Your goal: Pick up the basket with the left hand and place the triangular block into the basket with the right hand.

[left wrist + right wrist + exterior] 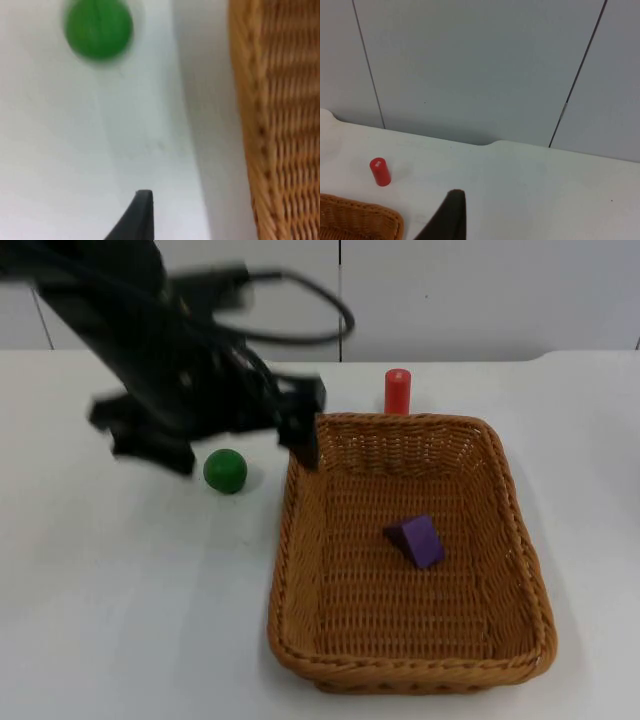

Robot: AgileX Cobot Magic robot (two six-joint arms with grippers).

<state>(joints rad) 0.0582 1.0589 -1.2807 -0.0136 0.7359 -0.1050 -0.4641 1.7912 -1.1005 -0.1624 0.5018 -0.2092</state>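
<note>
A brown wicker basket (400, 676) stands on the white table right of centre. A purple triangular block (418, 540) lies on its woven floor, near the middle. My left gripper (305, 438) is blurred by motion and hangs at the basket's far left corner, just above the rim. In the left wrist view the basket wall (280, 125) runs alongside, with bare table between it and the gripper. The right wrist view looks over the basket's far corner (355, 220) towards the grey wall.
A green ball (225, 471) (99, 29) rests on the table just left of the basket, below the left arm. A red cylinder (398, 391) (380, 171) stands upright behind the basket's far rim. The grey partition wall (480, 70) closes the table's far side.
</note>
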